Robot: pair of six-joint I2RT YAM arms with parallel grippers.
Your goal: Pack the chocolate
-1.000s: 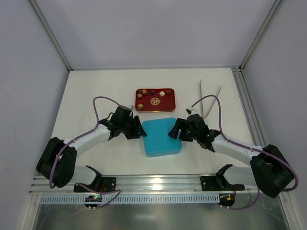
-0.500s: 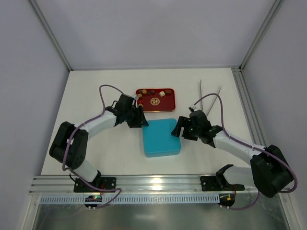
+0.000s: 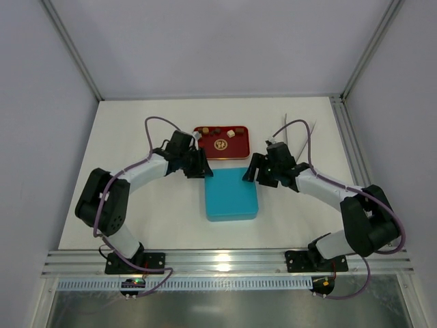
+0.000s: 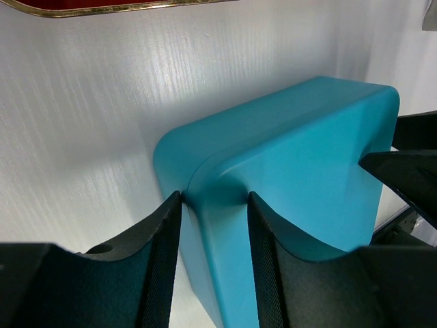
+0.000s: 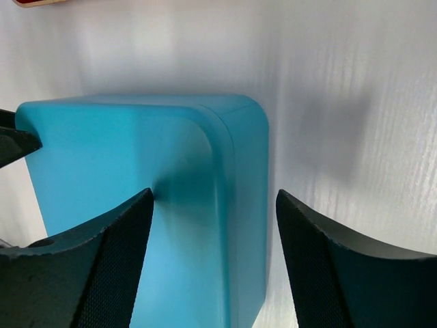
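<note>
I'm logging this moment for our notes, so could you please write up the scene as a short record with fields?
Chocolate: loose pieces lying in the red tray
Blue box: on the table, just on the near side of the tray, not touching it
Left gripper: fingers closed against both sides of the box's far-left corner
Right gripper: open, straddling the box's far-right corner, outer finger clear of the wall
Metal tongs: lying right of the tray, untouched

White table, pale grey walls on three sides, aluminium rail along near edge, even light.
</note>
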